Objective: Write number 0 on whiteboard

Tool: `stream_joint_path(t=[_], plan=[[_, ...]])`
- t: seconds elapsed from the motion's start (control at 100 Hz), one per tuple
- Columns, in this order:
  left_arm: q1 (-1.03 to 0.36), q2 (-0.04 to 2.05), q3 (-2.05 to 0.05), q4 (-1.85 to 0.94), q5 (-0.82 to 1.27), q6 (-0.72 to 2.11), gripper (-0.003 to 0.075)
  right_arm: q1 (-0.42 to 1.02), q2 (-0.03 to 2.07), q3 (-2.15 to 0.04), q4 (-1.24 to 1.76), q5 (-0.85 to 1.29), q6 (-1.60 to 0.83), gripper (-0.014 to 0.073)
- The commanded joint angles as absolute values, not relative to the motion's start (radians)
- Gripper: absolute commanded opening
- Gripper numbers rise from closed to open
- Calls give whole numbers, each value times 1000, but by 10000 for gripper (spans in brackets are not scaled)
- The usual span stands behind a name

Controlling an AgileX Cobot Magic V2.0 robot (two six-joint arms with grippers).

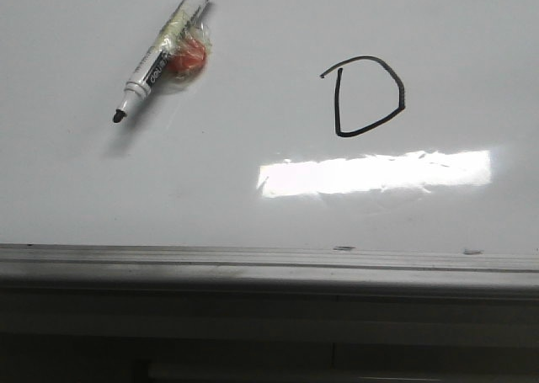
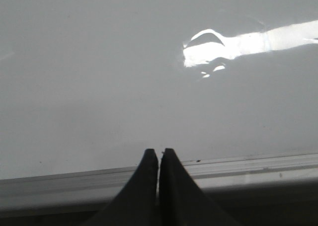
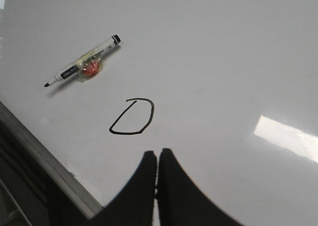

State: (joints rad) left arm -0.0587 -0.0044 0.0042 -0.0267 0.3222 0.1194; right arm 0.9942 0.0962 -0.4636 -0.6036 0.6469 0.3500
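The whiteboard (image 1: 253,206) lies flat, glossy white-grey, a grey metal rail (image 1: 269,269) along its near edge. An uncapped black-tipped white marker pen (image 1: 160,55) lies slanted at the far left, an orange-red lump (image 1: 187,59) taped to its barrel. Well to the right is the number 0 (image 1: 366,97), drawn D-like in black.

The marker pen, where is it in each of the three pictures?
Front view: the marker pen lies at upper left on the whiteboard, tip toward lower left, left of the number 0.
Left wrist view: not in it.
Right wrist view: it lies at upper left, beyond the number 0.
Shared landmark: the orange blob taped under the pen.
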Motion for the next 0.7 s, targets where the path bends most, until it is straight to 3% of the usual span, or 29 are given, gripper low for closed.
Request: stream_joint_path(t=[0.0, 0.57, 0.69], plan=[[-43, -27, 37, -42, 265, 120, -20, 987, 108, -486, -639, 583, 348, -47], [-41, -25, 37, -42, 265, 120, -20, 987, 108, -486, -639, 583, 348, -47], [-41, -25, 37, -42, 265, 120, -20, 986, 108, -475, -697, 767, 348, -47]])
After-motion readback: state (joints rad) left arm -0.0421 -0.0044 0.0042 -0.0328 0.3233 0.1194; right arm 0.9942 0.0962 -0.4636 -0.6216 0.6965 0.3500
